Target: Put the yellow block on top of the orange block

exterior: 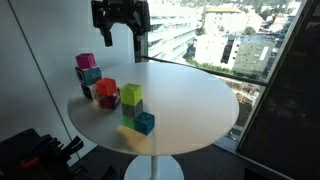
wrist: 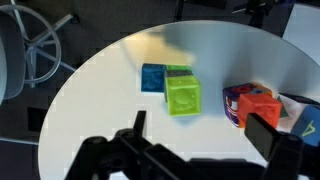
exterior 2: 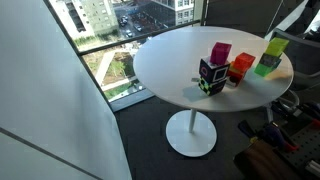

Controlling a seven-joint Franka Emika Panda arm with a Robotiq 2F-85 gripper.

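Note:
The yellow block (wrist: 183, 97) is a lime-yellow cube near the middle of the round white table (wrist: 100, 100). It seems to sit on a dark grey cube (wrist: 178, 71). It shows in both exterior views (exterior: 131, 95) (exterior 2: 275, 47). The orange block (wrist: 259, 104) stands to its right in the wrist view, against a dark patterned cube (wrist: 231, 104). It also shows in both exterior views (exterior: 105, 89) (exterior 2: 240, 66). My gripper (wrist: 200, 132) is open and empty. It hangs high above the table's middle, apart from all blocks.
A blue cube (wrist: 153, 77) (exterior: 145, 123) lies beside the green one. A pink cube (exterior: 86, 62) (exterior 2: 221, 51) sits on a teal cube (exterior: 91, 75) near the table's edge. A large window (exterior: 220, 40) is behind the table. A chair (wrist: 30, 50) stands on the floor.

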